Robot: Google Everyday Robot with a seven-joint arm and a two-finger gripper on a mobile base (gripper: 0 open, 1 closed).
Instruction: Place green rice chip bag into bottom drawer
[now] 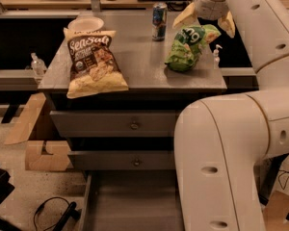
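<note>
The green rice chip bag (pixel 188 48) lies on the right part of the grey cabinet top (pixel 135 66), shiny green with white lettering. My gripper (pixel 205 22) hangs just above the bag's far end, its two yellowish fingers (pixel 184 16) spread wide to either side, open and empty. The bottom drawer (pixel 130 206) is pulled out at the foot of the cabinet, showing a plain grey floor; my white arm (pixel 231 148) hides its right part.
A large yellow-and-brown chip bag (pixel 92 62) lies on the left of the top, a white bowl (pixel 85 24) behind it. A blue can (pixel 159 14) stands at the back centre. Two knobbed drawers (pixel 134 125) are shut. Cardboard (pixel 41 150) and cables (pixel 50 213) lie on the floor at left.
</note>
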